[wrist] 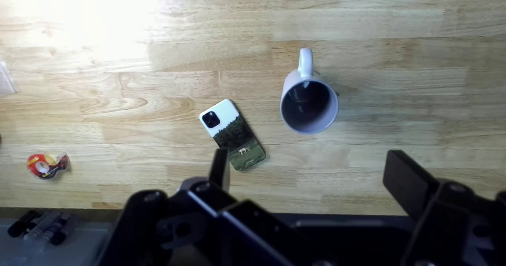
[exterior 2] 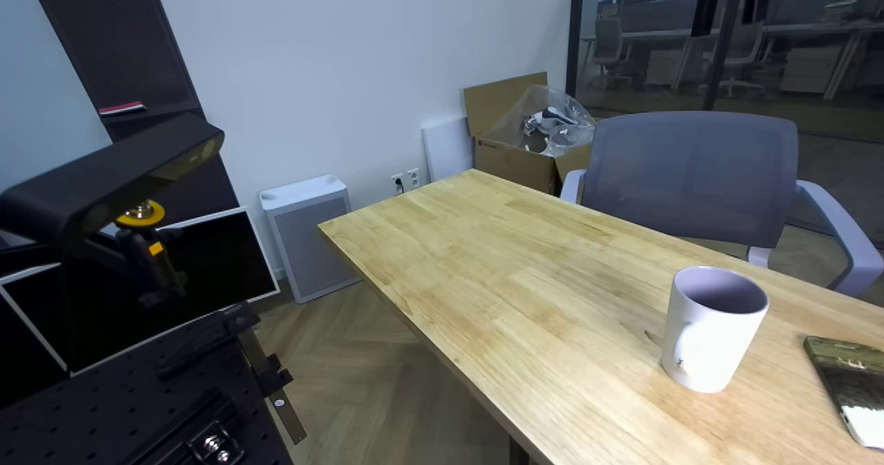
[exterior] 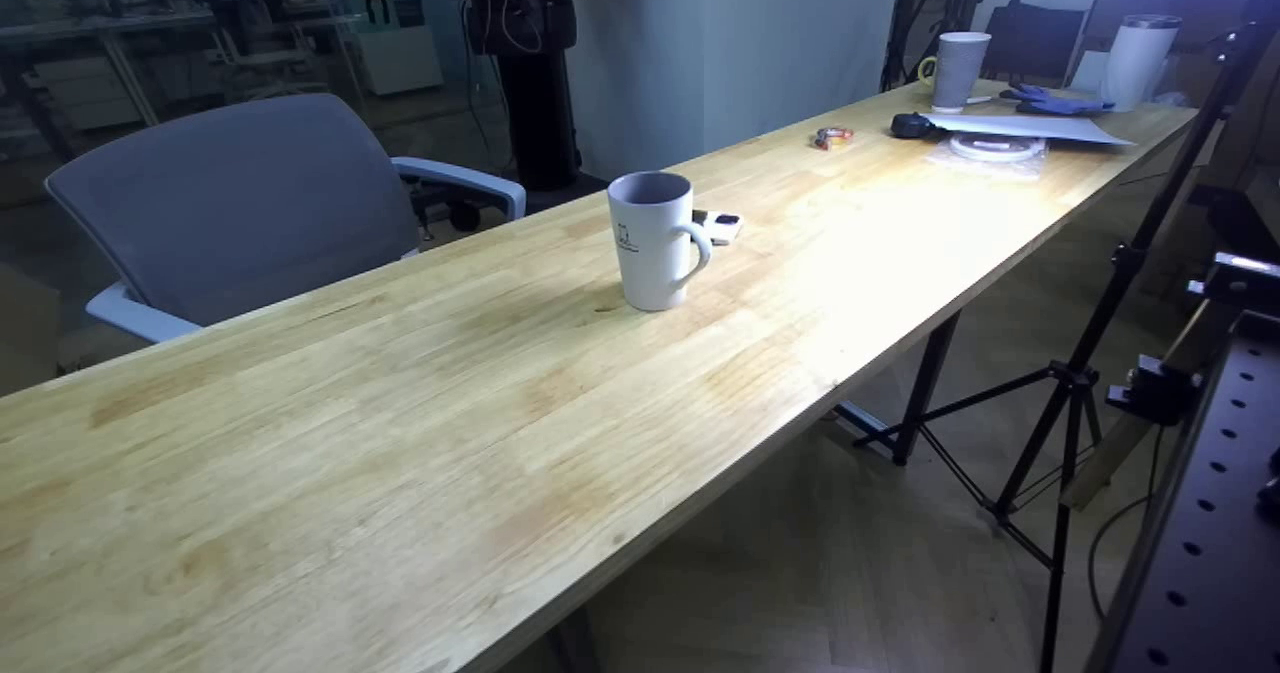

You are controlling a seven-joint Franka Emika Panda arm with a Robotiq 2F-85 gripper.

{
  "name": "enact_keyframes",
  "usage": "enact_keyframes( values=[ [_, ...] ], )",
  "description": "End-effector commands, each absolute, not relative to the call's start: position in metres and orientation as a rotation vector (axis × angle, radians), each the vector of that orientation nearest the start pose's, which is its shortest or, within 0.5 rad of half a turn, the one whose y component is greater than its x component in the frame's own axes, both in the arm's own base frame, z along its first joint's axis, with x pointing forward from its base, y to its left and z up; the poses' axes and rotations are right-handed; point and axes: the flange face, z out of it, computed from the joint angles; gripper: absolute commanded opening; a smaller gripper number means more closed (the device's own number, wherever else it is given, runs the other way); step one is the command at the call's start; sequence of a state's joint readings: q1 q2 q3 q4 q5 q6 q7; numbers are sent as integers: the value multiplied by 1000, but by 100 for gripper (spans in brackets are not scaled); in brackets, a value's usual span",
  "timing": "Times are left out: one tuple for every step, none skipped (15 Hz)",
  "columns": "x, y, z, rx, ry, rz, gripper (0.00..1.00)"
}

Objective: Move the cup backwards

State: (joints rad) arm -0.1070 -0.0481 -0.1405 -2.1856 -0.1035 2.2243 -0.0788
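Observation:
The cup is a pale grey-white mug with a darker inside. It stands upright on the wooden table in both exterior views (exterior: 652, 253) (exterior 2: 711, 340). In the wrist view the cup (wrist: 294, 86) is seen from above, its handle pointing toward the top of the picture. My gripper (wrist: 310, 169) is open, with its fingers wide apart and nothing between them. It is above the table, and the cup lies ahead of the fingertips, apart from them. Two dark finger shapes of the gripper (exterior 2: 730, 23) hang at the top edge of an exterior view.
A phone (wrist: 233, 134) lies flat beside the cup, partly behind the left finger. A red tape roll (wrist: 42, 166) lies farther off near the table's edge. Another cup (exterior: 962, 71), a white tumbler (exterior: 1138, 65) and papers stand at the table's far end. A chair (exterior: 250, 203) stands alongside.

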Motion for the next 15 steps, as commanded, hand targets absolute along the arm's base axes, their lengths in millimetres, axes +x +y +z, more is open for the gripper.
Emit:
enact_keyframes(
  values=[
    [541,-131,408,-3251,214,-119,100],
    [548,-132,405,-3256,222,-120,100],
    [556,-133,402,-3262,239,-125,100],
    [564,-134,400,-3263,255,-133,100],
    [571,-134,398,-3261,274,-138,100],
    [579,-135,397,-3264,295,-152,100],
    [587,-135,395,-3263,311,-154,100],
    [594,-135,393,-3265,325,-160,100],
    [602,-133,389,-3267,331,-162,100],
    [609,-131,385,-3266,322,-160,100],
    [616,-128,380,-3264,308,-164,100],
    [622,-125,376,-3261,299,-168,100],
    [630,-123,372,-3256,285,-176,100],
    [636,-120,368,-3251,273,-182,100],
    [641,-117,364,-3242,258,-181,100]
  ],
)
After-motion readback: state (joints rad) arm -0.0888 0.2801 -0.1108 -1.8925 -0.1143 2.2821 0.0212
